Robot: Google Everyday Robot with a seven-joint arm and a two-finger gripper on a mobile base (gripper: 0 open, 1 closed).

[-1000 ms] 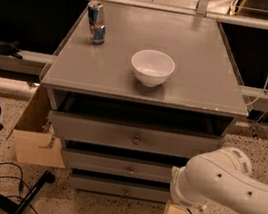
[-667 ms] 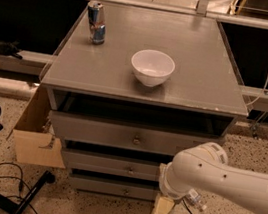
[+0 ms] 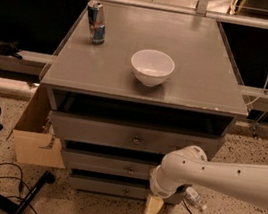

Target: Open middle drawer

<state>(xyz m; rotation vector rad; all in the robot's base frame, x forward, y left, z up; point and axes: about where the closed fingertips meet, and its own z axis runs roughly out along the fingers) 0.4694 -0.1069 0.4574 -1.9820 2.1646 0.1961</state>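
My gripper hangs low near the floor, before the bottom drawer's right end. I cannot tell whether it is spread or closed. The middle drawer sits just above it, front flush. The white bowl on the cabinet top looks empty.

We see the middle drawer partly covered by the arm; the gripper (hanging below) shows only partly.

The grey wooden middle drawer has a small round brass knob. The flat grey worktop carries a round white bowl and a blue-and-silver can. The cream-coloured gripper hangs low at the near right.
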